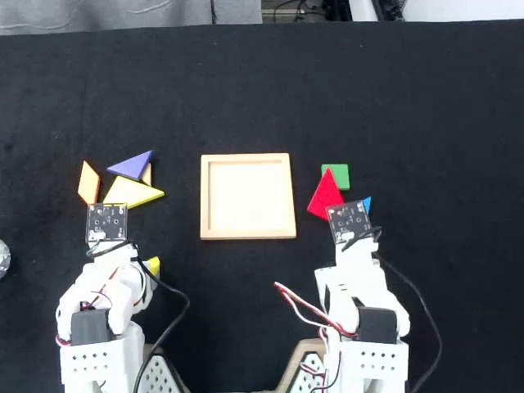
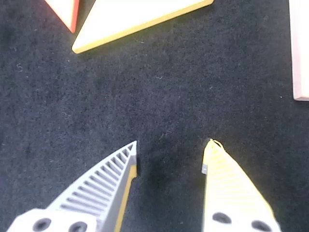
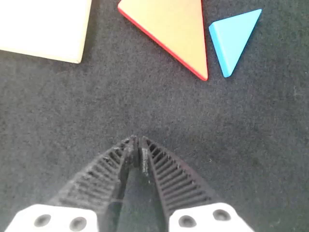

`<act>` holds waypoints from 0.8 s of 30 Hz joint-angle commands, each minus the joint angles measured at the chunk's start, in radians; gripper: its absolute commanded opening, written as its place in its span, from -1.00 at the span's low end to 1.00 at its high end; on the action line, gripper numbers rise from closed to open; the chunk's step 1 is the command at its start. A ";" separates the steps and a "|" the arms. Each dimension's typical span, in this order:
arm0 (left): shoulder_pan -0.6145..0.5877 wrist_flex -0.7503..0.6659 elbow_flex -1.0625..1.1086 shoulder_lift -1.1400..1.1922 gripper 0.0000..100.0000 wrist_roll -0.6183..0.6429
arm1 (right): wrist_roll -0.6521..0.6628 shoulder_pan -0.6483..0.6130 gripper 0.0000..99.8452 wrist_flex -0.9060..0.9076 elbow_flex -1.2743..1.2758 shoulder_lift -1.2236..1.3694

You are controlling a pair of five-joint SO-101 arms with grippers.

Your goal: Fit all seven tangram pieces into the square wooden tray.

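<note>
Opening stage of the tangram fit, judging by a square wooden tray (image 1: 205, 196) bare inside at centre of the high view and all seven pieces out on the black cloth (image 1: 409, 98). Left of the tray: orange parallelogram (image 1: 88, 182), purple triangle (image 1: 133, 164), small orange piece (image 1: 146, 173) tucked against it, yellow triangle (image 1: 131, 193) just below. Right of the tray: green square (image 1: 336, 175), red triangle (image 1: 325, 195) against it, blue triangle (image 1: 367, 203) just beside, partly under an arm's wrist. In the left wrist view, left gripper (image 2: 171, 145) part open over bare cloth, pinching nothing, with the yellow triangle (image 2: 140, 14) along the upper edge of frame and a strip of tray (image 2: 300, 48) at the right edge. In the right wrist view, right gripper (image 3: 139, 142) pressed together on nothing, low in frame, with the red triangle (image 3: 174, 29) and blue triangle (image 3: 234, 38) across the top and a tray corner (image 3: 43, 24) at upper left. Likely in hand: choosing and picking up a first piece. Called for next, on this reading: on the left, a short advance to straddle the yellow triangle's near corner before closing; on the right, spreading first, then a reach toward the red triangle. Worth minding: thin, flat pieces on cloth, so a low pinch across the edges.
</note>
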 commanded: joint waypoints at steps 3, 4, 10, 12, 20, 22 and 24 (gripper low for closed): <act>-0.005 0.003 0.021 -0.002 -0.55 0.008 | -0.009 -0.014 -0.98 -0.005 -0.002 -0.081; -0.005 0.003 0.021 -0.002 -0.55 0.008 | -0.009 -0.014 -0.98 -0.005 -0.002 -0.081; -0.002 0.003 0.021 0.000 -0.55 0.008 | -0.009 -0.015 -0.98 -0.005 -0.002 -0.081; -0.007 0.003 0.021 -0.002 -0.55 0.008 | -0.011 -0.015 -0.98 -0.005 -0.002 -0.081; -0.001 0.003 0.021 -0.002 -0.55 0.008 | -0.015 -0.015 -0.98 -0.005 -0.002 -0.081; 0.010 0.003 0.021 -0.003 -0.55 0.008 | -0.015 -0.015 -0.98 -0.006 -0.002 -0.081; 0.054 0.003 0.021 -0.003 -0.55 0.005 | -0.012 -0.018 -0.98 -0.035 -0.002 -0.082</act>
